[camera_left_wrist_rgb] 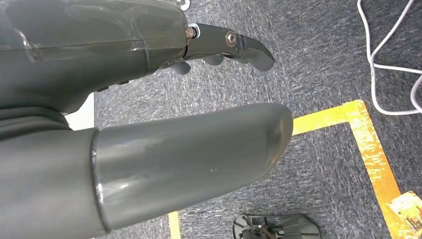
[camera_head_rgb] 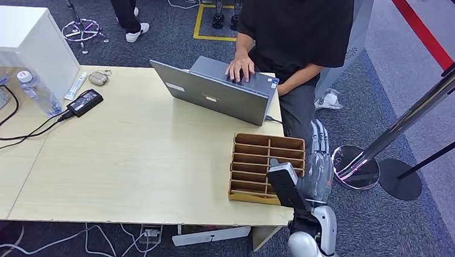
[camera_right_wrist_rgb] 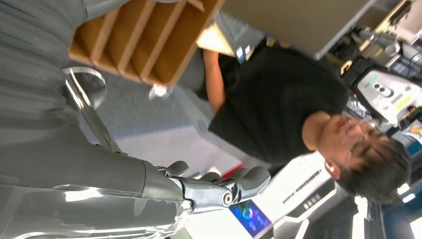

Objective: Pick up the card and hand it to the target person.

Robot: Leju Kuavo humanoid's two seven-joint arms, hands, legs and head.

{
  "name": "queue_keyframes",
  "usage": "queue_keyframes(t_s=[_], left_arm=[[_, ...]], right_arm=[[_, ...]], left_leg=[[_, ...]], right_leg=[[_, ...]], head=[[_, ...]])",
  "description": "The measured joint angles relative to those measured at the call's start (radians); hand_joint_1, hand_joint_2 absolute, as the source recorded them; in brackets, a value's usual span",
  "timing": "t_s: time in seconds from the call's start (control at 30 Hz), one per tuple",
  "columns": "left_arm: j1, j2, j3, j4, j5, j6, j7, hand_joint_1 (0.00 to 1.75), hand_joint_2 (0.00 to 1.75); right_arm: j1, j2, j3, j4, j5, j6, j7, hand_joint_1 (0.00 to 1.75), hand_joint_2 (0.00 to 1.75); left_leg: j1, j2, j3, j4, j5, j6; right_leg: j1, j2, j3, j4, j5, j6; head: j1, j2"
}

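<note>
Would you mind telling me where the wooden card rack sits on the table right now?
In the head view, the wooden card rack sits at the table's near right corner, just below the laptop and beside the robot's right hand.

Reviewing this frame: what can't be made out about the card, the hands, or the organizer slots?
- Card: none discernible; the right hand and wrist camera block cover the wooden organizer's near right corner in head view.
- Right hand's hold: nothing, fingers open in right wrist view.
- Left hand: hangs over carpet; its palm faces away.
</note>
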Motion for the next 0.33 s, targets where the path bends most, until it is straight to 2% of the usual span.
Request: queue_keyframes(t_s=[0.17,0.33], left_arm=[[0.000,0.000,0.004,0.000,0.010,0.002,0.001,0.00,0.00],[0.000,0.000,0.007,0.000,0.012,0.003,0.006,0.00,0.00]], right_arm=[[0.077,0.052,-0.009,-0.033,-0.033,0.000,-0.022,0.00,1.75],[0.119,0.076,-0.009,-0.062,-0.061,0.000,-0.017,0.00,1.75]], left_leg=[[0.000,0.002,0.001,0.000,0.000,0.000],[0.000,0.002,0.000,0.000,0.000,0.000]], right_leg=[[0.000,0.002,0.000,0.000,0.000,0.000],[0.000,0.002,0.000,0.000,0.000,0.000]], head=[[0.000,0.000],[0.000,0.000]])
